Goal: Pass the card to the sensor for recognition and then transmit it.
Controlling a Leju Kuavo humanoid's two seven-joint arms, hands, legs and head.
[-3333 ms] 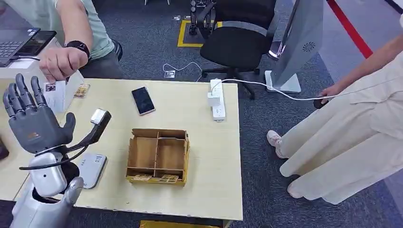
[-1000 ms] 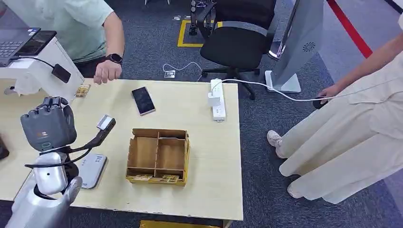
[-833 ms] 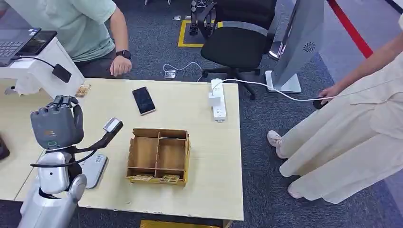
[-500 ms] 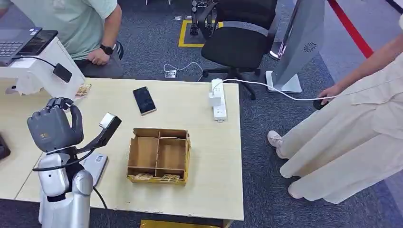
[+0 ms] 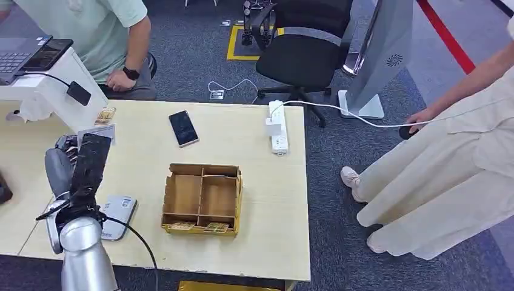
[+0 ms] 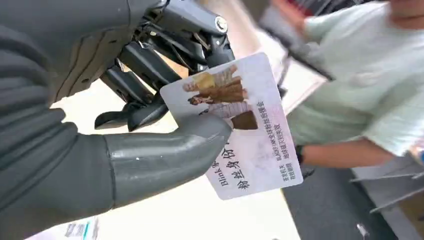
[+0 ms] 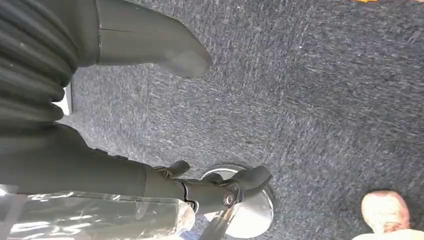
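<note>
Spanning the scene, the pale table point(image 5: 254, 139) carries a grey sensor point(image 5: 116, 217) near its front-left edge; above it the left hand point(image 6: 125, 125) pinches the card point(image 6: 235, 125). Lowering the card flat and squarely over the sensor should aid recognition. The right hand point(image 7: 100, 45) hangs with fingers apart.

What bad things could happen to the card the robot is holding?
The card might slip: the left hand pinches it by one edge between thumb and fingers, and most of it sticks out free.

The hand may also miss the grey sensor pad, which lies on the table low beside the arm, partly hidden behind it.

On the way down, the arm's black cable could drag across that pad and shift it.
</note>
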